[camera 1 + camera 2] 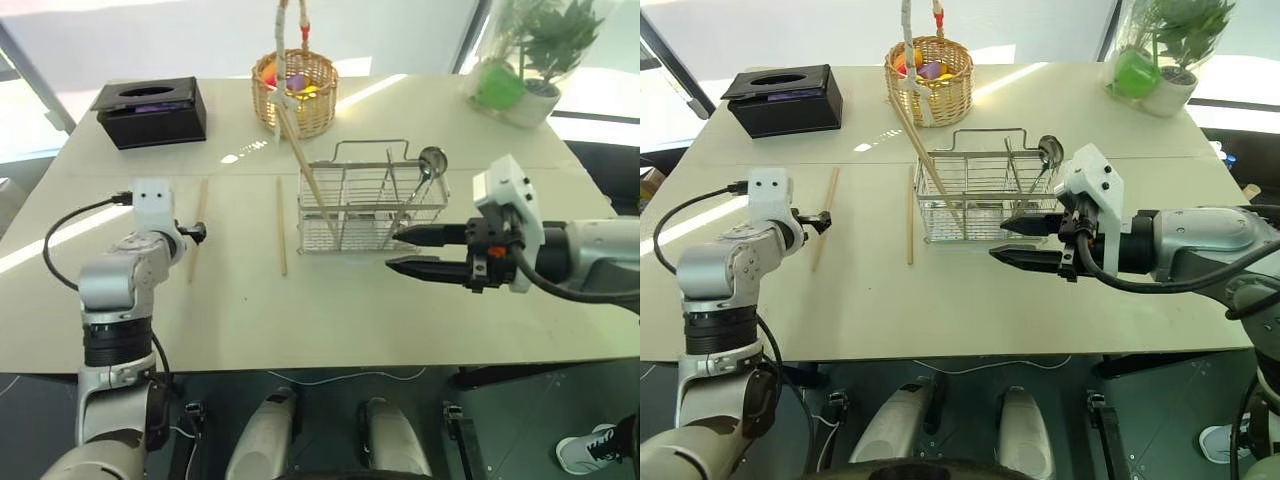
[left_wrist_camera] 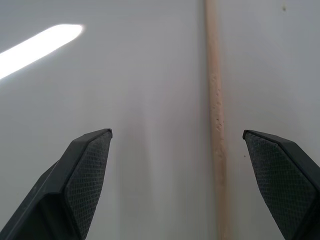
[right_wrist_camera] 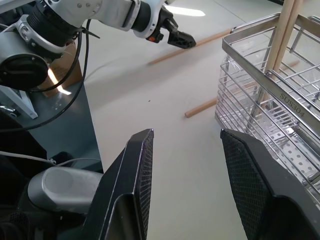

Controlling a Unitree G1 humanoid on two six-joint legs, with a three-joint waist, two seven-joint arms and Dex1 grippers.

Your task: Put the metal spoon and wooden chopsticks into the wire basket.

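The wire basket (image 1: 370,208) stands mid-table with the metal spoon (image 1: 432,159) upright inside it, bowl up at its right end. Two wooden chopsticks lean out of the basket's left end. Two more chopsticks lie flat on the table, one (image 1: 281,228) just left of the basket and one (image 1: 199,222) further left. My left gripper (image 1: 195,233) is open low over that far-left chopstick (image 2: 215,100), which lies between its fingers. My right gripper (image 1: 405,250) hovers open and empty in front of the basket's right part.
A round wicker basket (image 1: 294,90) with colourful items stands behind the wire basket. A black tissue box (image 1: 150,110) sits at the back left, a potted plant (image 1: 520,70) at the back right. The table's front edge runs close below both arms.
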